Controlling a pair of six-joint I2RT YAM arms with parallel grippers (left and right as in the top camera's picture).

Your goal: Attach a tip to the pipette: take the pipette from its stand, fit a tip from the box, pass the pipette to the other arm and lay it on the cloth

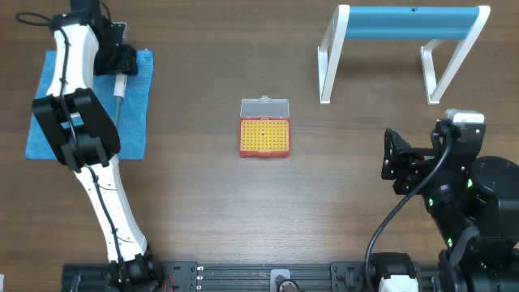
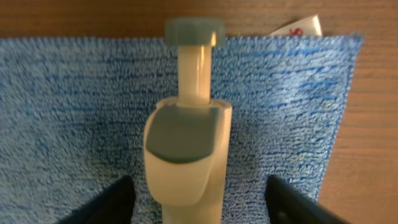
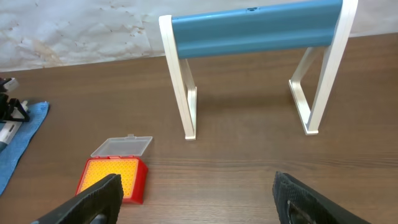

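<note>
Pipette: top view, lying on the blue cloth at the view's left, under the left gripper; whether a tip is fitted, too small to tell. Left wrist view: fingers spread wide either side of the body, clear of it. Right wrist view: right gripper wide, empty, facing the stand. Judgement: release step; lift straight up, dragging neither pipette nor cloth.

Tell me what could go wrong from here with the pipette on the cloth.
1. The left pincer stands open with a finger on either side of the pipette; a sideways retreat could roll it across the cloth.
2. The tip box sits open mid-table, exposed to a passing arm.
</note>
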